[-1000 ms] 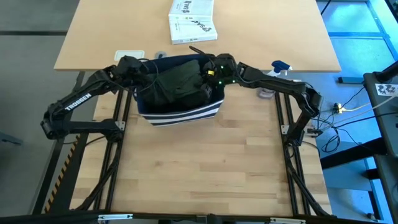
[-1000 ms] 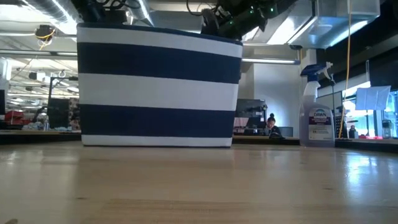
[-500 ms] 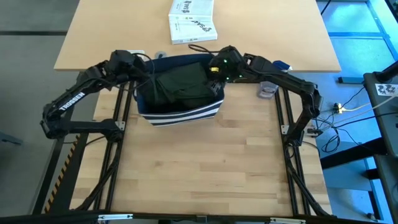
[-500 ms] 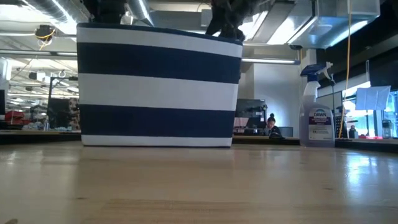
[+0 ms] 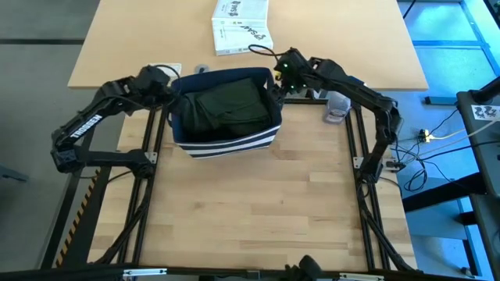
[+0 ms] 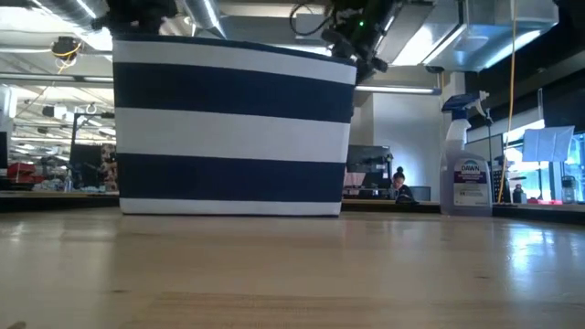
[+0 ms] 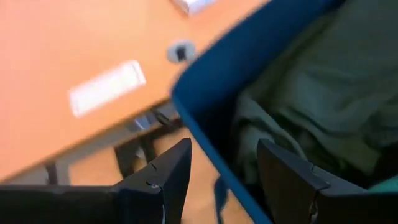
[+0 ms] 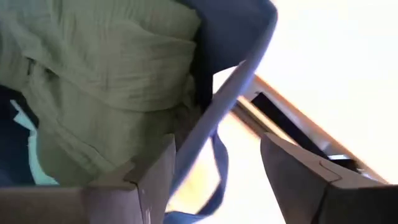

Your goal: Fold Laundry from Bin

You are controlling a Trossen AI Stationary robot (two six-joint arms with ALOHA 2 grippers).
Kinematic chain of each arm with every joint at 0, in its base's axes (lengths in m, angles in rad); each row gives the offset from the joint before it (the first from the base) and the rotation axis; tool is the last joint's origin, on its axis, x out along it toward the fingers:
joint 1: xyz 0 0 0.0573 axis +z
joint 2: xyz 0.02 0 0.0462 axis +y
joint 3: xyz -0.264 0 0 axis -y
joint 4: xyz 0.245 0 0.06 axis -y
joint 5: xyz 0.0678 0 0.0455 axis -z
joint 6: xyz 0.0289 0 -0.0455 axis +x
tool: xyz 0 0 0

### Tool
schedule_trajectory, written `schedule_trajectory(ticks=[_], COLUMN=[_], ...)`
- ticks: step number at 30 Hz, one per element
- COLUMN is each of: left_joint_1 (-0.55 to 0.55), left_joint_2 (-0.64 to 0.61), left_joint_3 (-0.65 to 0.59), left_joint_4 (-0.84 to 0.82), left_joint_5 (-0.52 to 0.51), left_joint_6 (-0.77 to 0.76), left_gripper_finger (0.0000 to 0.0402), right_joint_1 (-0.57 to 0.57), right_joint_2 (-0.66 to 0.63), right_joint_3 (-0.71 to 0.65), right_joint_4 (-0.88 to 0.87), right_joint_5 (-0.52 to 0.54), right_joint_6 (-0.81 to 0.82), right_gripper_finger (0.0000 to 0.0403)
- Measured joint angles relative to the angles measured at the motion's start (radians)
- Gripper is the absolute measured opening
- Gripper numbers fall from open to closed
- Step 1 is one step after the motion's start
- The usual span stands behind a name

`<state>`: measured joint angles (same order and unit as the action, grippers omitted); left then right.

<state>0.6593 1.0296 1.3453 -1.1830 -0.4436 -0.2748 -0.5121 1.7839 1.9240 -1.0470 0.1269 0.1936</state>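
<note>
Both claws have drawn back off the olive-green piece point(image 5: 226, 108) to the bin's point(image 5: 226, 140) rim. At nine o'clock the left claw point(image 7: 224, 180), and at two o'clock the right claw point(image 8: 214, 168), gape wide, empty, straddling its wall on the tabletop point(image 5: 258, 211).

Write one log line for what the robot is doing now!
left gripper: open, at bin rim | right gripper: open, at opposite rim | green cloth: inside bin

Overhead slanting down, low camera level at tabletop, wrist cameras close, all sharing the bin point(image 5: 225, 139).
</note>
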Motion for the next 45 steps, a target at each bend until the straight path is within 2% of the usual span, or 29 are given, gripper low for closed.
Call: schedule_trajectory(ticks=[5,13,20,22,25,30,31,33,35,43,45], left_joint_1=[-0.002,0.0,0.0,0.0,-0.001,-0.001,-0.001,0.001,0.002,0.077,0.104], left_joint_2=[0.018,0.016,0.017,0.018,0.032,0.097,0.107,0.12,0.122,0.131,0.145], left_joint_3=[-0.06,-0.12,-0.123,-0.123,-0.135,-0.148,-0.148,-0.15,-0.149,0.008,0.037], left_joint_4=[-0.009,-0.026,-0.04,-0.039,-0.033,-0.011,0.011,0.074,0.136,0.24,0.266], left_joint_5=[0.096,0.049,0.038,0.042,0.044,0.022,0.012,0.001,0.002,-0.03,-0.025], left_joint_6=[-0.101,-0.209,-0.223,-0.222,-0.221,-0.13,-0.111,-0.074,-0.037,0.129,0.174], left_gripper_finger=[0.0176,0.0176,0.0176,0.0176,0.0162,0.0095,0.0076,0.0035,0.0015,0.0004,0.0003], right_joint_1=[-0.014,-0.013,-0.012,-0.012,-0.012,-0.014,-0.014,-0.013,-0.014,-0.032,-0.049], right_joint_2=[0.051,0.119,0.117,0.117,0.117,0.116,0.116,0.116,0.119,0.118,0.118], right_joint_3=[0.0,0.0,-0.001,-0.001,-0.001,0.0,0.0,0.004,0.026,0.189,0.226], right_joint_4=[0.005,0.002,-0.011,-0.02,-0.024,-0.005,-0.001,-0.002,-0.025,-0.038,-0.039], right_joint_5=[-0.05,-0.068,-0.069,-0.083,-0.12,-0.135,-0.135,-0.134,-0.13,-0.025,-0.027], right_joint_6=[0.007,-0.008,-0.028,-0.049,-0.08,-0.105,-0.113,-0.117,-0.125,-0.18,-0.186], right_gripper_finger=[0.0237,0.0237,0.0232,0.0213,0.0159,0.0034,0.002,0.0019,0.0028,0.0007,0.0009])
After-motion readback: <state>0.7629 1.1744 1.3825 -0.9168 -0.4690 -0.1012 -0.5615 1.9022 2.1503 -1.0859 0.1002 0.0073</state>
